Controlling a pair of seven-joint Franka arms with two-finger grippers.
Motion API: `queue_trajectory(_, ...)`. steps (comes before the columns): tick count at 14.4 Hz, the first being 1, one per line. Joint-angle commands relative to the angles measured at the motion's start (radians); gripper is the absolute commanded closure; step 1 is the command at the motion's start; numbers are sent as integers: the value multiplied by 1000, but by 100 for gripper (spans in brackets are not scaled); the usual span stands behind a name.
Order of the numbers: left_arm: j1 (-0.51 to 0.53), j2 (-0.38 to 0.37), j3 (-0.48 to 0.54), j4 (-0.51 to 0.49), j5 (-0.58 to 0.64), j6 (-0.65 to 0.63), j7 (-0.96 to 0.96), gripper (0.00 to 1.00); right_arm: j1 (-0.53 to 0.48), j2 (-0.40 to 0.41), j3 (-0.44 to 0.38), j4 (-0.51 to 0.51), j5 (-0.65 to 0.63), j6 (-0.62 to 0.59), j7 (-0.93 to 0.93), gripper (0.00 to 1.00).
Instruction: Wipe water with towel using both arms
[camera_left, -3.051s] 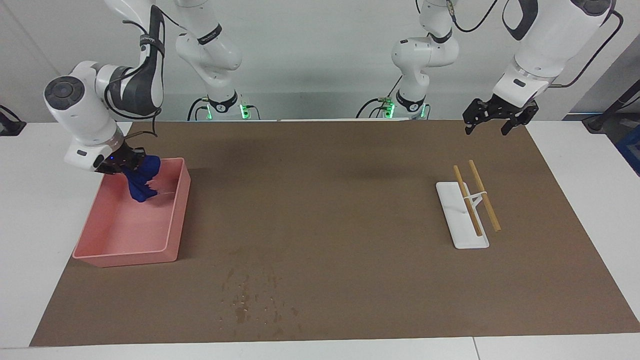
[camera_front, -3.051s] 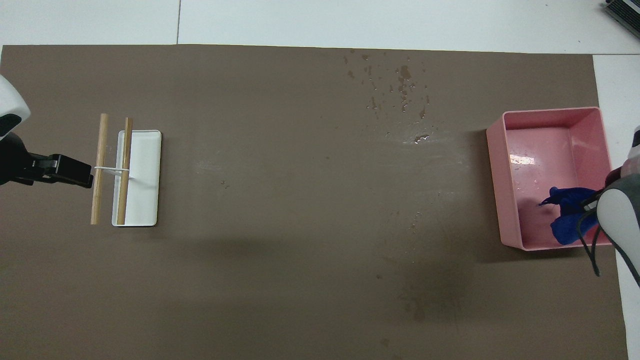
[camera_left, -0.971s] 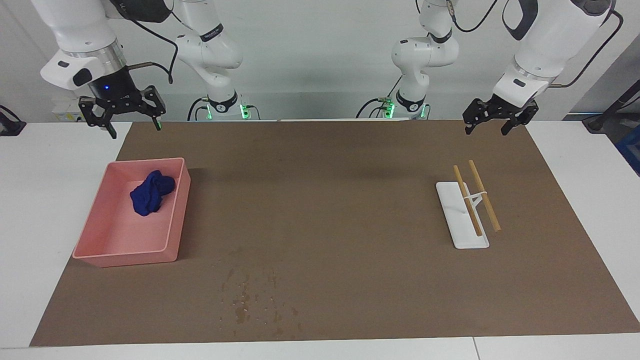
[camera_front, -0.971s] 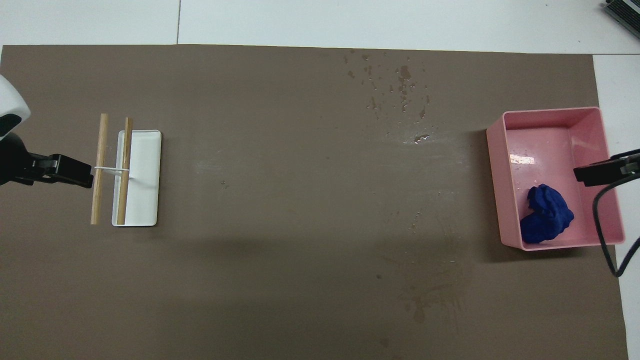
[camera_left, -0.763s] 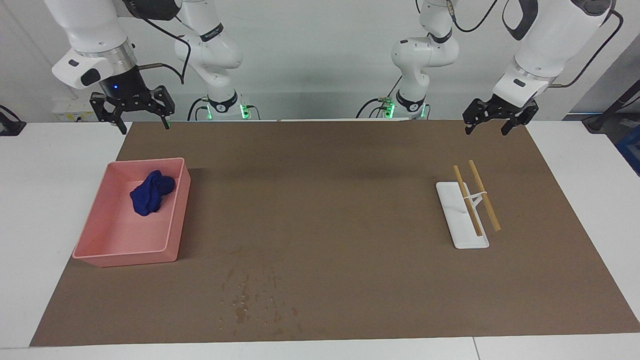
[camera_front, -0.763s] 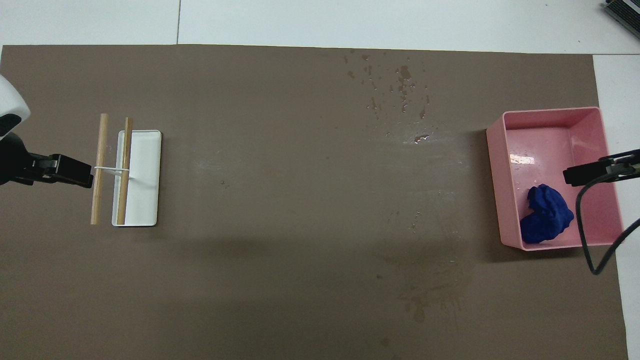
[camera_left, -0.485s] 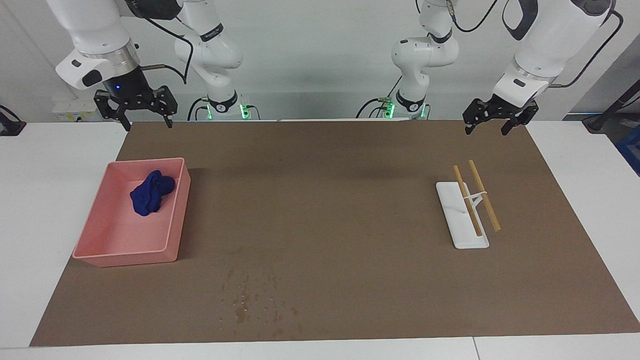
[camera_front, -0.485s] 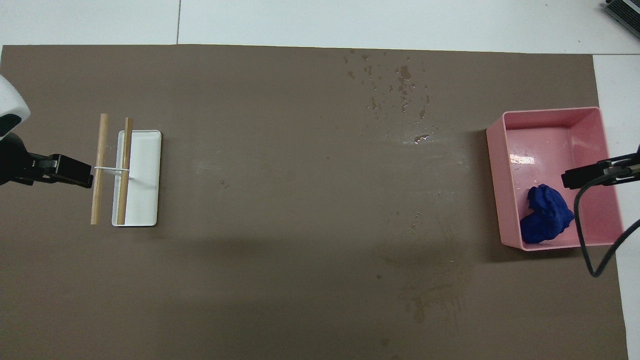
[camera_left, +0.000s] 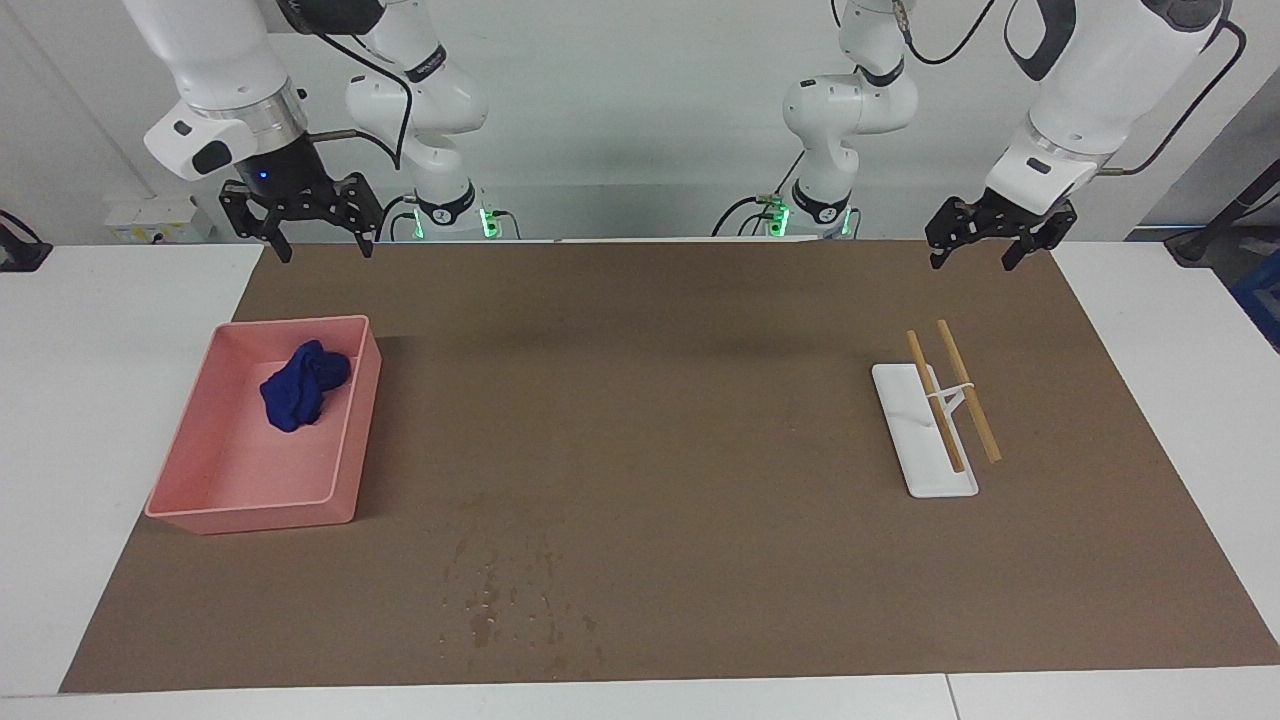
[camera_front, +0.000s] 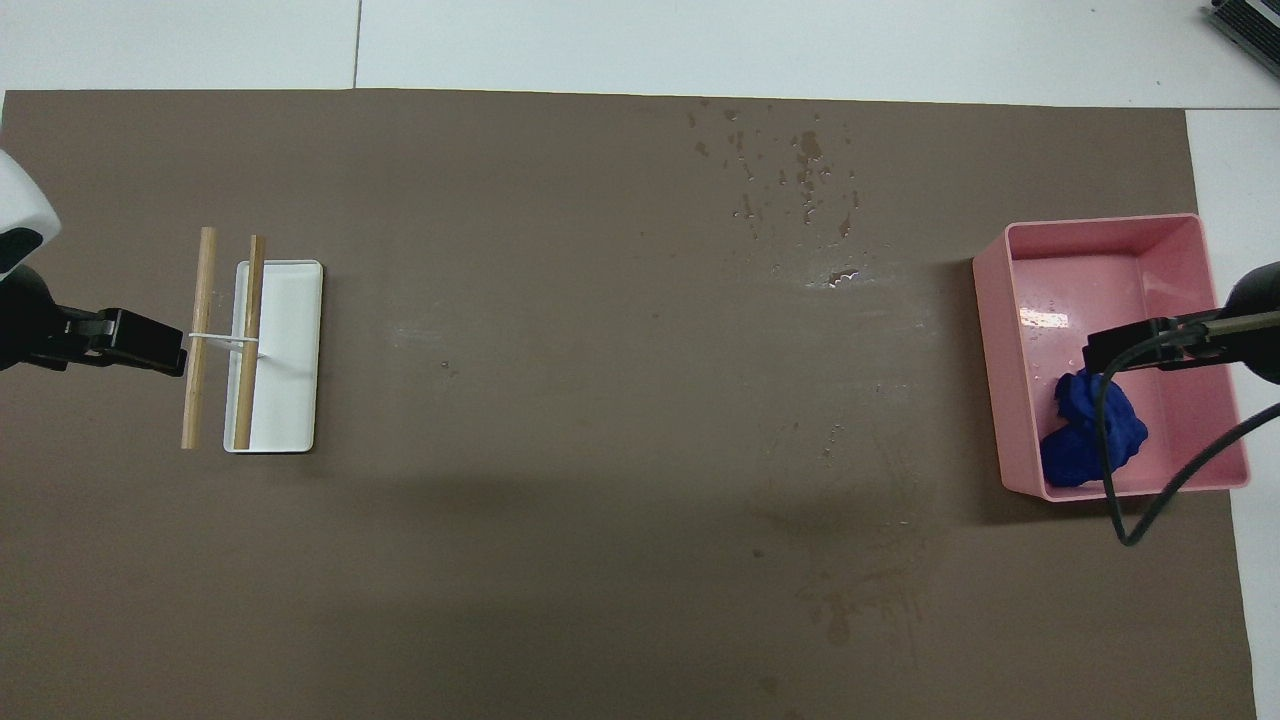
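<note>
The towel (camera_left: 304, 398) lies bunched in the pink bin (camera_left: 190, 480) at the left of the facing frame, free of both arms. The right pincer (camera_left: 320, 232) hangs spread open and empty at upper left, above the bin's top end. The left pincer (camera_left: 986, 243) (also open) waits at upper right. Water (camera_left: 500, 596) speckles the bench at lower centre.

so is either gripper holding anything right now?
No. Both the right gripper and left gripper are open and empty; the towel lies in the bin.
</note>
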Motion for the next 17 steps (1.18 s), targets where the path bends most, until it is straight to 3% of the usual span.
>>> queue_trajectory(1, 3, -24, 4, -31, -15, 19, 10, 0, 17, -4, -4, -13, 29, 11, 6, 0)
queue_trajectory(5, 3, -24, 4, -31, -15, 20, 10, 0, 3, -45, -6, -150, 27, 95, -54, 0)
queue_trajectory(12, 3, -26, 4, -31, -15, 19, 10, 0, 0, 25, -3, -29, -1, 14, -49, 0)
queue_trajectory(17, 3, -24, 4, -31, -15, 20, 10, 0, 3, 19, 5, -64, 10, 83, -45, 0)
